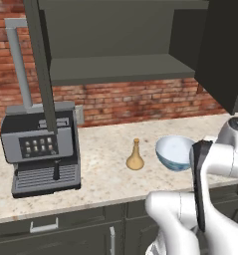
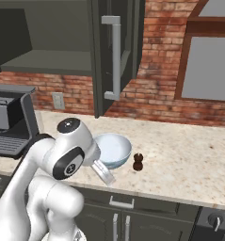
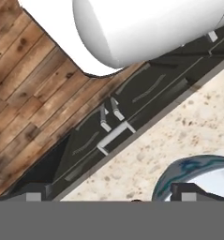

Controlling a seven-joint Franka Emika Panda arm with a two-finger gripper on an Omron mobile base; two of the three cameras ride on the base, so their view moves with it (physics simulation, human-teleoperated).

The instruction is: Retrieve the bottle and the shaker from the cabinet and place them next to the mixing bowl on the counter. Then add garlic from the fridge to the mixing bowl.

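Observation:
The tan bottle (image 1: 135, 155) stands upright on the counter (image 1: 98, 177), a little to the left of the mixing bowl (image 1: 174, 152). In the right base view the dark brown shaker (image 2: 138, 162) stands just right of the bowl (image 2: 113, 149). Above them the cabinet (image 1: 115, 67) is open and its shelf is bare. My gripper (image 3: 111, 196) is open with nothing between its fingertips (image 3: 188, 192). It hangs over the counter's front edge and looks down past the bowl's rim (image 3: 197, 174). The garlic and the fridge are out of view.
A grey coffee machine (image 1: 41, 147) stands on the counter at the left. An open cabinet door (image 2: 118, 52) with a long bar handle hangs above the bowl. Dark drawers (image 3: 132, 93) and a wooden floor (image 3: 24, 89) lie below the counter edge.

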